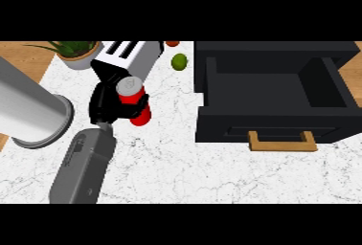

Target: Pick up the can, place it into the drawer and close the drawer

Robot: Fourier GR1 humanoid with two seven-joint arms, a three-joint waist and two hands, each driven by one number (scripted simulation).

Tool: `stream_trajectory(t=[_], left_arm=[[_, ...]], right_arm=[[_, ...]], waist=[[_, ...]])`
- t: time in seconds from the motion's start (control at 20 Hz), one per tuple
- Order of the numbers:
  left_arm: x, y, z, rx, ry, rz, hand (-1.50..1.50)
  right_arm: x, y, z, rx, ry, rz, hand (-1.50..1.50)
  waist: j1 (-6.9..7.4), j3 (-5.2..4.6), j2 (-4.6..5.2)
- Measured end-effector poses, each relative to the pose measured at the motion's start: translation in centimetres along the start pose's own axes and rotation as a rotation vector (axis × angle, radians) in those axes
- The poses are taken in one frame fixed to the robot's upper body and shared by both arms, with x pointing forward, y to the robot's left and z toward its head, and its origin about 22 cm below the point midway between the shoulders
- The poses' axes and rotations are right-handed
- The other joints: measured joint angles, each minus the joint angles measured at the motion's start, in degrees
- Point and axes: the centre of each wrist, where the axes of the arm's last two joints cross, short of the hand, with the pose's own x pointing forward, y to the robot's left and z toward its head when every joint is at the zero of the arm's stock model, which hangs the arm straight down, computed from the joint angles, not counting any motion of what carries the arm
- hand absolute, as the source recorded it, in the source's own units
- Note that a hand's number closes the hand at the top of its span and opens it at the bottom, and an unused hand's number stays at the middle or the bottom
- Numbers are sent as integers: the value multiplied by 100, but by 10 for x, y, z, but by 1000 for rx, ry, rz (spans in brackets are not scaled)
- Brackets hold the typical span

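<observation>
Head view, looking steeply down on a white marbled counter (212, 172); wood shows at the far-left and far-right corners.

One grey forearm (83, 167) comes in from the near-left edge. Which arm it is cannot be told for certain from this view; sitting at the view's left, it reads as the left. Its black hand (109, 103) is curled round the can (133, 98), fingers and thumb clamped on the red body. The can shows a silver top with a pull tab and sits tilted in the grip, its red lower end poking out below the fingers. Whether it touches the counter cannot be told.

A large grey cylinder (32, 110) fills the left edge, standing upright on a rimmed base; it is not an arm.

The can is left of centre, well apart from the drawer (276, 95). The drawer is black, stands pulled open at the right side of the counter, its inside dark. A tan handle (281, 142) sits on its near face.

Toward the far edge: a toaster (130, 55) just behind the hand, a potted plant (74, 52) at the far-left corner, a green fruit (179, 61) between toaster and drawer, and a small red thing (172, 43) at the far edge, mostly cut off.
</observation>
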Motion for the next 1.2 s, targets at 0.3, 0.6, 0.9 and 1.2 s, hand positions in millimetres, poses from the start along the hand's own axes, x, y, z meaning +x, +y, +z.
stream_trajectory(t=[0.3, 0.6, 0.9, 1.2], left_arm=[[51, -40, 2, -12, -22, -24, 150], [86, -78, -4, -23, -47, -54, 150], [110, -117, -20, -34, -55, -73, 150], [122, -154, -40, -42, -57, -83, 150]], right_arm=[[-1, 0, 3, 0, 8, -5, -150], [-10, 4, -4, 3, 4, -25, -150], [-5, 4, -10, 14, -5, -26, -150], [-5, 6, -9, 24, -7, -25, -150]], waist=[[-38, -4, 22], [-85, -6, 47], [-117, -7, 59], [-161, -7, 68]])
